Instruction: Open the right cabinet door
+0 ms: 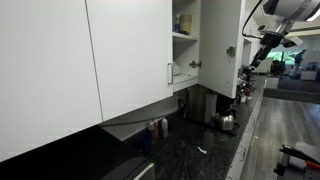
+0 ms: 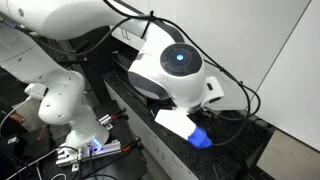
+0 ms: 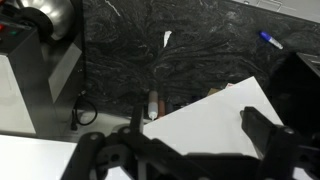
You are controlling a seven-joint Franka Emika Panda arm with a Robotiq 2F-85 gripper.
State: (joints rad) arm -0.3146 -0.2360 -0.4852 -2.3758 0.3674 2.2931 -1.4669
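Gripper (image 3: 175, 142) in wrist view: fingers spread wide, nothing pinched btwn them. A white slab (image 3: 210, 125) fills the gap at 12 o'clock. It's prob. part of the door, can't confirm. No handle seen in this view.

In an exterior view the gripper (image 1: 258, 56) hangs off the arm, which comes in from 1 o'clock. The right cabinet door (image 1: 220, 45) lies at 9 o'clock from it, just beside; touching or not, can't tell. Door's long axis is vertical. It looks already swung out, w/ open shelves (image 1: 185, 25) showing at its 9 o'clock. Its handle is maybe the small dark mark near the gripper-side edge, too small to be sure.

Further at 9 o'clock is the wider door (image 1: 130, 55) w/ its silver handle (image 1: 170, 72); it looks shut. At 6 o'clock, well below, is the dark surface (image 1: 190, 150) w/ a kettle (image 1: 227, 122).

Only 1 arm, so no nearer/farther choice.

Counts: 1 gripper, 2 handled doors (1 narrow, 1 wide), 1 kettle.

Judgement: task looks mostly done. Any further move goes toward 3 o'clock, away from the door.

The robot's white body (image 2: 175, 65) fills an exterior view; white cabinet doors seen there at the right.
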